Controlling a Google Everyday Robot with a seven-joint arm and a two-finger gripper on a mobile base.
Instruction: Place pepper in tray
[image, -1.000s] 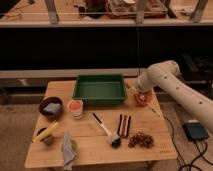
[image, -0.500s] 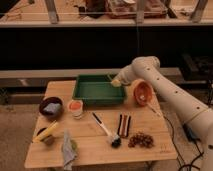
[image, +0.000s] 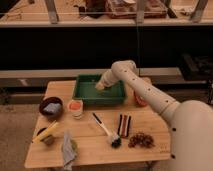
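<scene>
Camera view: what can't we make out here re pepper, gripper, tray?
- Pepper: not identifiable in the camera view; too small, or hidden at the gripper.
- Gripper: over the green tray, inside its rim; contact with the tray floor is too blurred to judge.
- Orange bowl: mostly covered by the arm.
- Brown bowl: contents are a grey blur.

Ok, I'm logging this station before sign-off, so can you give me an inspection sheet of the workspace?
Surface: wooden table, crowded.
Job's things: green tray at the back centre; pepper not discernible.
Clutter: dark bowl, orange bowl, small cup, brush, yellow stick, cloth, brown pile.
Grippers: gripper over the tray's inside.
Cables: a thin cord hangs behind the table.
Surroundings: dark shelving behind.
</scene>
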